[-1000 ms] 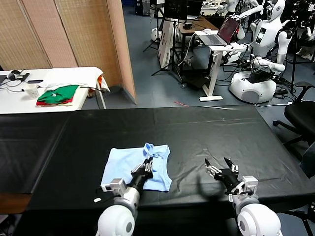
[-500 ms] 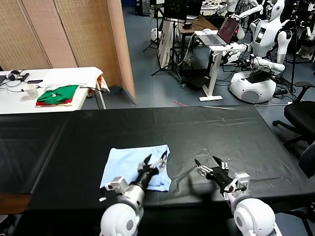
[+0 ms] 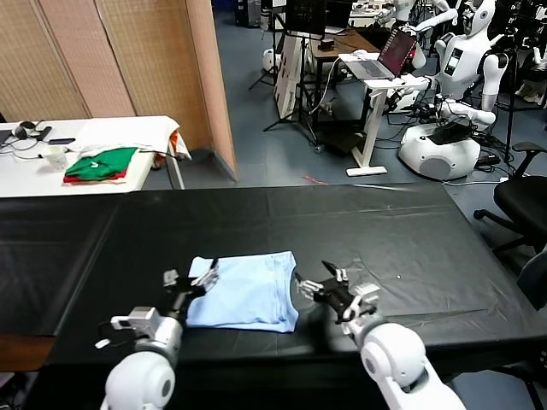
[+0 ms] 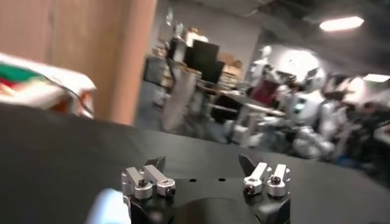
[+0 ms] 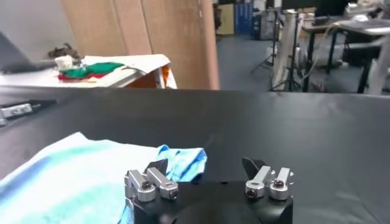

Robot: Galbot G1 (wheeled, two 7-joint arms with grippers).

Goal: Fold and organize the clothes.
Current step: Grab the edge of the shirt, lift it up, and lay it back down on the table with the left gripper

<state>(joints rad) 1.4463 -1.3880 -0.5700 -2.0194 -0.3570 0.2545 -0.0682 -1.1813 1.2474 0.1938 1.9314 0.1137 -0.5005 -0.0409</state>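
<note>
The pale sky-blue T-shirt lies folded in a rough rectangle on the black table, near its front edge. My left gripper is open and empty at the shirt's left edge. My right gripper is open and empty just off the shirt's right edge. In the right wrist view the shirt lies beside my open right gripper, its corner close to one fingertip. In the left wrist view my left gripper is open over the black cloth, with a blurred bit of the shirt beside it.
A white side table at the back left bears folded green and red garments. A wooden partition stands behind it. A laptop desk, other robots and an office chair stand beyond and to the right.
My left gripper has moved from the shirt's right part to its left edge. My right gripper has moved left to the shirt's right edge. The raised collar flap now lies flat.
</note>
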